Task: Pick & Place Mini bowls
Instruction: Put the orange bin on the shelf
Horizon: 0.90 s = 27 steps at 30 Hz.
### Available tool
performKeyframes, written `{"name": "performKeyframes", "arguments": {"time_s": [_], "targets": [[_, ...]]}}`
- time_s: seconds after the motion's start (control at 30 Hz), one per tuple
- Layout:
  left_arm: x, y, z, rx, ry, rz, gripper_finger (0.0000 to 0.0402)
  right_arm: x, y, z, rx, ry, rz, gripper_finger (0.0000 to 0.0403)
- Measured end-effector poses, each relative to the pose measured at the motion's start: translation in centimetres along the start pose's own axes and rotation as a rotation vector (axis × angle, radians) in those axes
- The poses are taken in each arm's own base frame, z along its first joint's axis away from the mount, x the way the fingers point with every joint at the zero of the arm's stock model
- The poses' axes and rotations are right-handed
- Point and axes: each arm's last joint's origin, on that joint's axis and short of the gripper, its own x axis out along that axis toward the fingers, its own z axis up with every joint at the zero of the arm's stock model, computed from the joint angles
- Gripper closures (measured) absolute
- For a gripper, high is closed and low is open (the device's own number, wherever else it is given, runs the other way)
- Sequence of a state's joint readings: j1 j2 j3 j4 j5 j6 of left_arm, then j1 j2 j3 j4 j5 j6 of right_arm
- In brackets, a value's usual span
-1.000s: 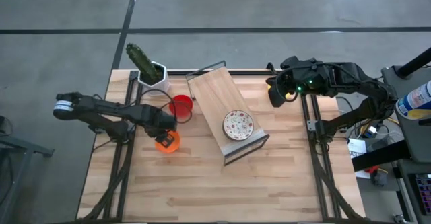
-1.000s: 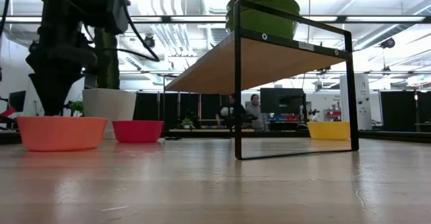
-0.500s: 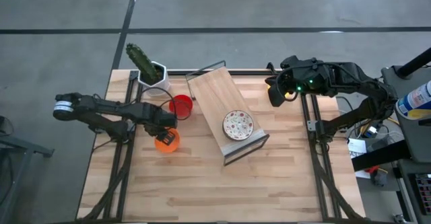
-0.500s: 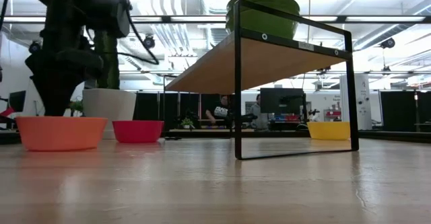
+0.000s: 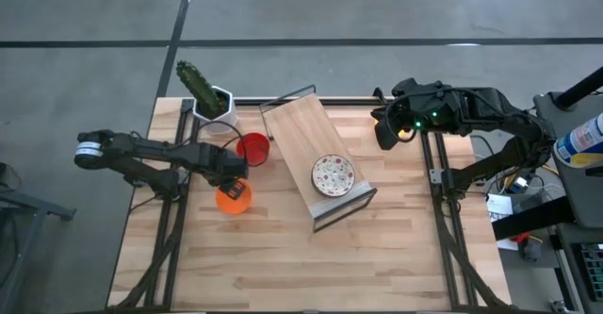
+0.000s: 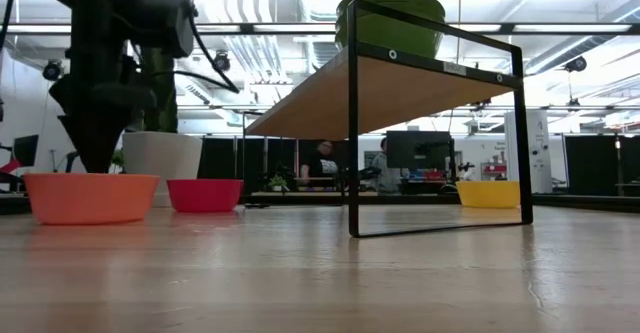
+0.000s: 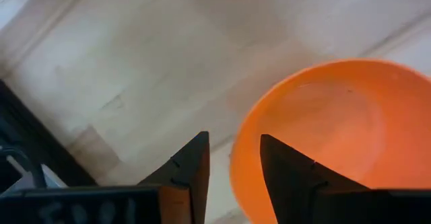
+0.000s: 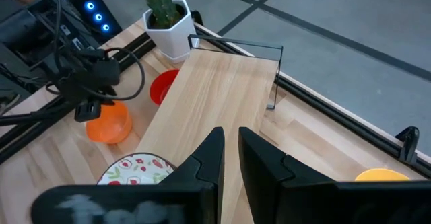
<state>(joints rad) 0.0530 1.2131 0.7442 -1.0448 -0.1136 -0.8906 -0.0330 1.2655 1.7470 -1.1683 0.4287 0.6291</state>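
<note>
Biggest hazard is the raised wooden shelf on a black wire frame [image 5: 316,168], well off to the side of my left gripper [image 7: 232,167]: any wide swing with a load could clip its frame and jolt the white red-speckled mini bowl [image 5: 333,175] resting on top. Nearer, the plain red round mini bowl [image 5: 252,150] sits just beside my jaws and could get bumped. My fingers [image 7: 192,170] stand slightly apart, straddling the rim of the orange round mini bowl [image 7: 323,136] on the table; a shallow bite risks tipping or slipping. My right gripper [image 8: 229,153] waits far off, fingers nearly together.
</note>
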Motion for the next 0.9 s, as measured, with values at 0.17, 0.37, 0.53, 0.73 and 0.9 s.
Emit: {"name": "performKeyframes", "arguments": {"time_s": [0.17, 0.37, 0.53, 0.73, 0.9], "targets": [[1.4, 0.0, -0.3, -0.004, 0.029, -0.055, 0.0276, 0.0, 0.0, 0.0, 0.000, -0.001, 0.000, 0.0360], [2.6, 0.4, -0.9, -0.021, 0.063, -0.052, 0.0278, 0.0, 0.0, 0.1, 0.003, -0.006, 0.003, 0.0360], [2.6, 0.4, -0.9, -0.008, 0.080, -0.067, 0.0319, 0.0, 0.1, 0.2, 0.008, -0.024, -0.005, 0.0360], [2.5, 0.4, -0.8, -0.013, 0.076, -0.083, 0.0392, 0.0, 0.3, 0.4, 0.022, -0.050, 0.012, 0.0360], [1.9, 0.5, -1.1, -0.033, 0.101, -0.133, 0.0399, 0.3, 0.5, 0.6, 0.027, -0.060, 0.014, 0.0360]]}}
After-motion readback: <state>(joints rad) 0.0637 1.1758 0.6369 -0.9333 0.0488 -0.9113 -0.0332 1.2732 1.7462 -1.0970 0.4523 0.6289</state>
